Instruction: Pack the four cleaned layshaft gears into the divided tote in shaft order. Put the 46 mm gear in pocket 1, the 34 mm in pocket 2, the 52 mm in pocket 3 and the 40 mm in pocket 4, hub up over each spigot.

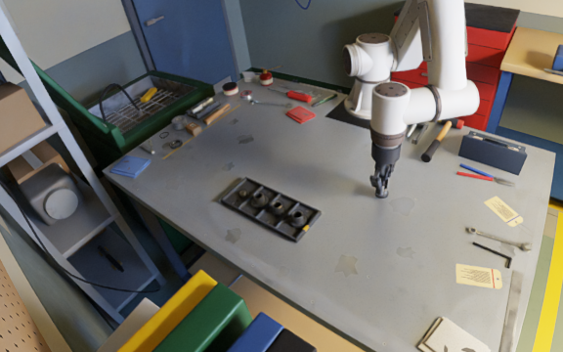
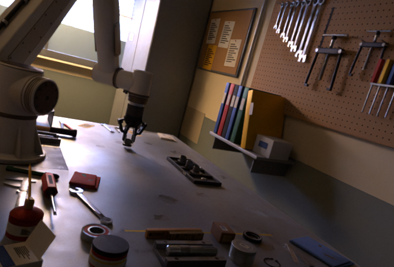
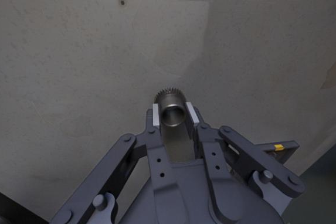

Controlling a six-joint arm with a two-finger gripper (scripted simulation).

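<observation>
A small steel gear (image 3: 170, 110) stands hub up on the grey table, its toothed rim showing behind the hub. It is right of the table's middle (image 1: 381, 193). The dark divided tote (image 1: 270, 208) lies to the left, near the front edge. Three of its pockets hold gears. The pocket at its far left end (image 1: 243, 193) shows only a spigot. A yellow mark sits at the tote's right end. My gripper (image 1: 381, 189) (image 2: 128, 140) points straight down at the table and is closed around the gear's hub (image 3: 172, 114).
Behind the work stand my white base (image 1: 367, 73) and a red tool cabinet. A hammer (image 1: 436, 141), a dark case (image 1: 492, 152) and pens lie to the right. Tags and a wrench (image 1: 498, 238) lie near the right front. Hand tools fill the rear left.
</observation>
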